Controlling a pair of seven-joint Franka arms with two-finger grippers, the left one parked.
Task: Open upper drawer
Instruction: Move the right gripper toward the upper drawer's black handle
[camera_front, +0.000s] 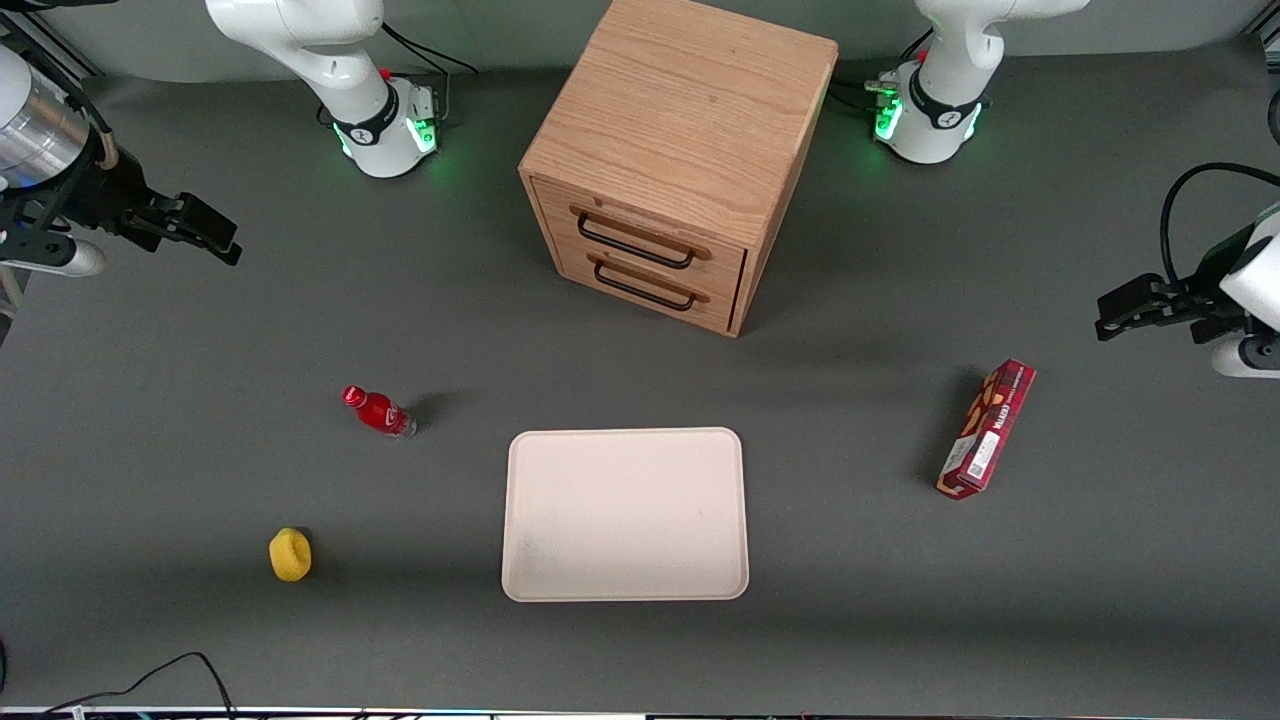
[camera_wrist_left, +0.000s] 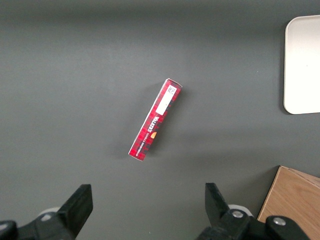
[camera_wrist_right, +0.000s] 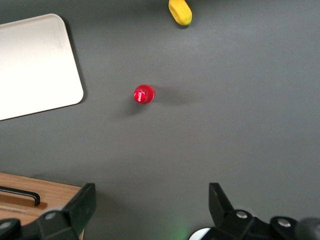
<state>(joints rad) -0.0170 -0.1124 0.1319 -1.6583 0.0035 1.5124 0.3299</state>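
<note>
The cabinet (camera_front: 672, 150) stands on the tabletop (camera_front: 150, 450) near the edge farthest from the front camera, about midway along it, turned so one corner points toward that camera. The upper drawer (camera_front: 640, 236) looks fully shut, its front flush with the lower drawer (camera_front: 640, 283) beneath. Its black handle (camera_front: 636, 244) runs level across the front, one end nearer the working arm.

The gripper (camera_front: 205, 232) hangs above the working arm's end of the tabletop, fingers spread and empty, well apart from the cabinet. By my judgement, it must travel sideways toward the cabinet and approach the handle from the front, then pull outward.
</note>
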